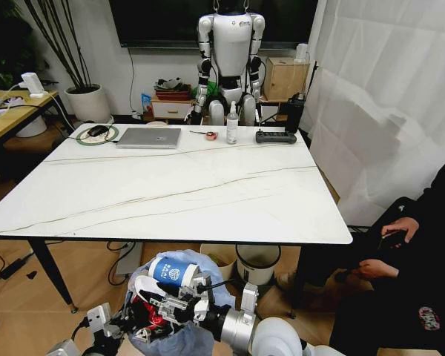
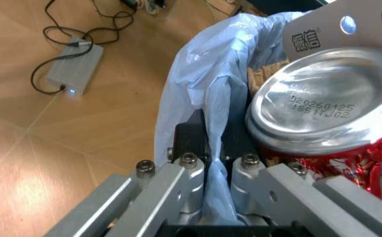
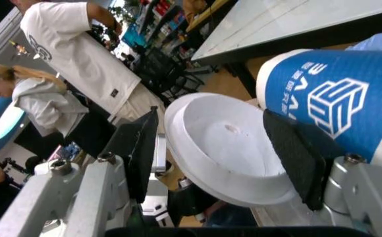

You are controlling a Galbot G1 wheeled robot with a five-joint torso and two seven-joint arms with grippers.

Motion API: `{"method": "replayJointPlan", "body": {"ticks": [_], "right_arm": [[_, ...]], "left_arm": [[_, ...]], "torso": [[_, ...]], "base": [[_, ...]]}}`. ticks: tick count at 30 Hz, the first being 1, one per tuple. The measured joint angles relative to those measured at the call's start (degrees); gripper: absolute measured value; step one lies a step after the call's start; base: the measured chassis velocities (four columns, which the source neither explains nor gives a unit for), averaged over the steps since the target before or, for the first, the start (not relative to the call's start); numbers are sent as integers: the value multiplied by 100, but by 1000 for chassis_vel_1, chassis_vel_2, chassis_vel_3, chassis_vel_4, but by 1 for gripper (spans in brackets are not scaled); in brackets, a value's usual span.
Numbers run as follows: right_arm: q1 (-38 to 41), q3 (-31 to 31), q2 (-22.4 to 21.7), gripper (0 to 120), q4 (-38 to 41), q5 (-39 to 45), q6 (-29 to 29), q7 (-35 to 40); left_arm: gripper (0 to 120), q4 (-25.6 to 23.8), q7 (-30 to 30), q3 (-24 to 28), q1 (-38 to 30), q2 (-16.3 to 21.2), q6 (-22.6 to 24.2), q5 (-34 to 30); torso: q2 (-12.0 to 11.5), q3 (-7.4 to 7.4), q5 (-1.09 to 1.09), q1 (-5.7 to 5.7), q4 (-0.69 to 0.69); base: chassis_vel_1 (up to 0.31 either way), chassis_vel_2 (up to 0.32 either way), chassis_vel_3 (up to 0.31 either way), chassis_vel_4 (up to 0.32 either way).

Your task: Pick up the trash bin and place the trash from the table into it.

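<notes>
- Wooden floor lies under the big white table [image 1: 170, 193], and a laptop [image 1: 149, 137], a white bottle [image 1: 231, 124] and a power strip [image 1: 275, 137] sit along the table's far edge.
- The trash bin [image 1: 179, 326], with its crinkly light-blue bag, is held up low in front of the robot, below the near edge of the table.
- The left gripper [image 2: 210, 170] has its jaws pressed together on the blue bag at the bin's rim, so it is what holds the bin up.
- Inside the bin you can see a blue-white paper cup [image 1: 170, 273], a crushed red can [image 2: 336, 108] and some brown cardboard [image 2: 260, 76].
- The right gripper [image 3: 220, 148] is just over the bin, beside the cup. Its jaws are spread with a white lid [image 3: 220, 148] sitting between them. I cannot tell if the pads press it.
- I think this is the dropping-in step, and the task looks almost done, because I see no trash on the table.
- To do it well, keep the bin level and the left pinch tight, so the thin bag does not slip.
- Let the lid go right over the middle, not the rim. The bin looks full, so things could roll off.
</notes>
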Motion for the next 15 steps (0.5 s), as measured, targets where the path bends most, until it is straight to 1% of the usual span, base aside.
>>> {"method": "replayJointPlan", "body": {"ticks": [4,6,7,11,15], "right_arm": [[-2,7,-14,72,48,11,0,17],[3,7,-25,74,69,12,0,26],[7,6,-38,77,90,15,0,30],[10,31,-88,84,117,19,-2,35],[9,41,-87,85,116,17,-2,35]], "left_arm": [[0,9,-3,-1,-20,0,0,-1],[0,17,-5,-1,-30,-1,0,-3],[0,23,-6,-1,-33,-1,-1,-4],[0,36,-5,-1,-42,0,-1,-13],[0,47,-3,6,-54,-2,-3,-21]], "torso": [[0,0,0,0,0],[0,0,0,0,0],[0,0,0,0,0],[0,0,0,0,0],[0,0,0,0,0]], "base": [[0,0,0,0],[0,0,0,0],[0,0,0,0],[0,0,0,0],[0,0,0,0]]}}
